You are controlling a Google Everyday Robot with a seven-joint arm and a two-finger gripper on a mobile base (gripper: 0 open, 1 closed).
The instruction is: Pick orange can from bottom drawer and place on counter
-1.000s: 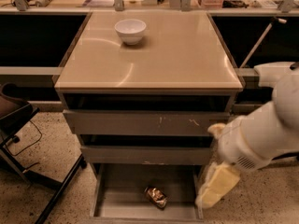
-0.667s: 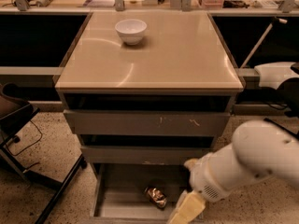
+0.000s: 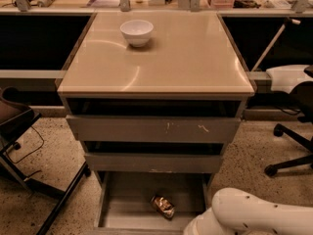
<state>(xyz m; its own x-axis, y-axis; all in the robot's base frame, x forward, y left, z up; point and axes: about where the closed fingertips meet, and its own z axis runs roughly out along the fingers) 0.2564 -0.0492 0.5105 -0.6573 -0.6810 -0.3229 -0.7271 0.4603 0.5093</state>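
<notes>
Warm overhead light glares on the counter [image 3: 195, 53]; gripper out of view.

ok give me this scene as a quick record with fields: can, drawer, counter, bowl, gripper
orange can: dented, lying on the bottom drawer floor, toward the front
bottom drawer: pulled open, nothing else visible in it
counter: holds only the white bowl
white bowl: upright, back left of the counter
upper drawers: two, slightly open, the upper front scratched
gripper: not in view
arm: white, lower right corner, beside the open drawer
task state: can not yet lifted
</notes>
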